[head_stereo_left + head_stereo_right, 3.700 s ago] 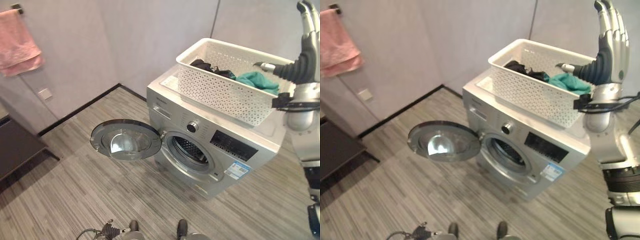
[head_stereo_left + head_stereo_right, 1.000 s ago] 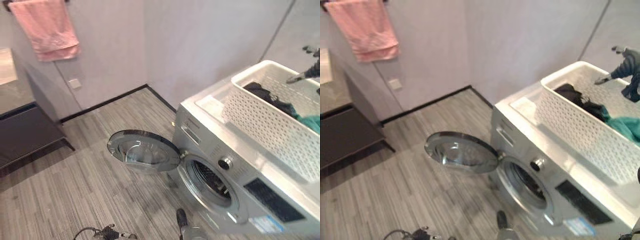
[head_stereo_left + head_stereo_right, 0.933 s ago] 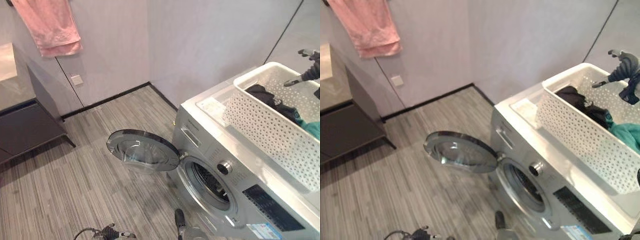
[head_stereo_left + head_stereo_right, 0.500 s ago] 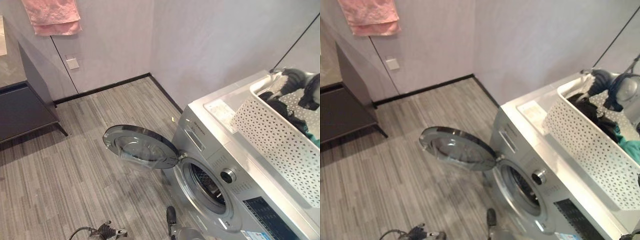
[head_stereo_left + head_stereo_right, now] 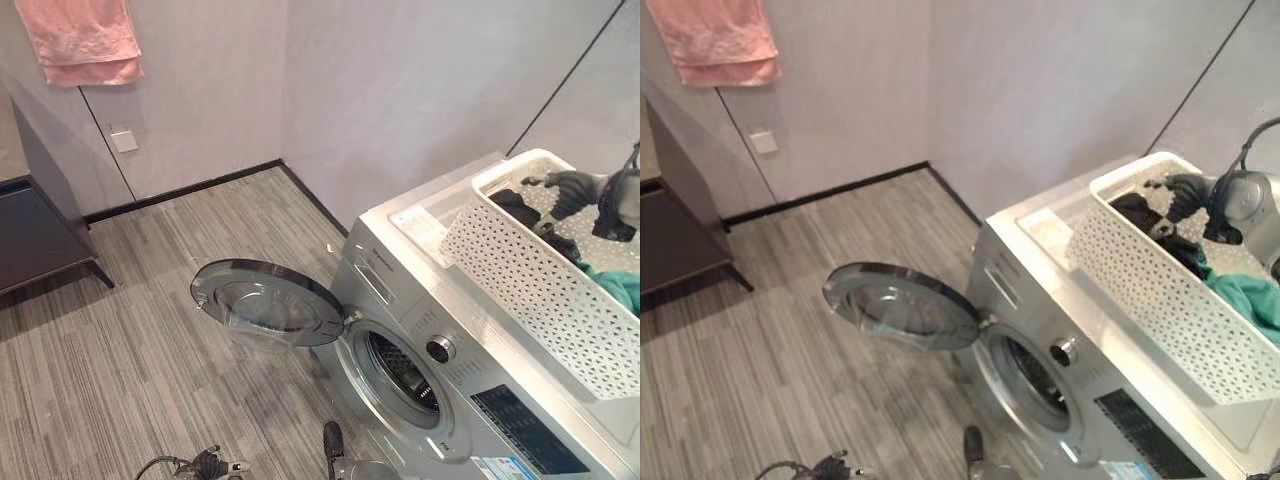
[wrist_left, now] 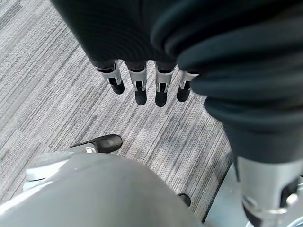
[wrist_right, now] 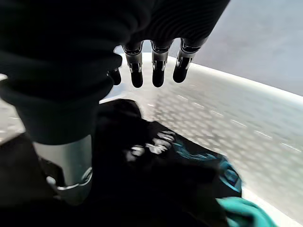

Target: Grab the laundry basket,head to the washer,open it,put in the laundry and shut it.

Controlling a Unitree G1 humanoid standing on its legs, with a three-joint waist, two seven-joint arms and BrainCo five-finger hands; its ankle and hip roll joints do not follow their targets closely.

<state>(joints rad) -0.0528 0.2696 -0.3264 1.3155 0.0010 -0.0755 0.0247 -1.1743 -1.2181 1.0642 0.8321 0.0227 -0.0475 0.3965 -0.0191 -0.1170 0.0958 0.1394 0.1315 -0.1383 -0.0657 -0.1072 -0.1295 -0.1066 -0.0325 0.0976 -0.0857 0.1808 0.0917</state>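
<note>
While the washer (image 5: 440, 360) stands on the grey striped plank floor (image 5: 130, 330) near the room's corner, its round door (image 5: 265, 302) hangs swung wide open toward the left, exposing the dark drum opening (image 5: 402, 360). The washer's flat silver top carries the white perforated laundry basket (image 5: 520, 265), which sits toward the top's right rear portion, with a bare strip of the top visible along the front and left edges. Inside the basket lie dark laundry (image 5: 1145, 215) at its far end and a teal garment (image 5: 1248, 295) nearer the right side.

The right hand (image 5: 570, 188) hovers inside the basket's far end, just above the dark laundry; in the right wrist view its fingers (image 7: 158, 71) extend straight and relaxed, holding nothing. The left hand (image 6: 142, 85) hangs low over the floor, its fingers likewise straight and free of any load.

Plain pale-grey walls (image 5: 400, 90) meet a black skirting strip (image 5: 180, 190) at floor level. A pink towel (image 5: 78, 38) hangs high on the left wall above a small white wall plate (image 5: 123, 139). A dark cabinet (image 5: 35, 230) stands against the left wall.
</note>
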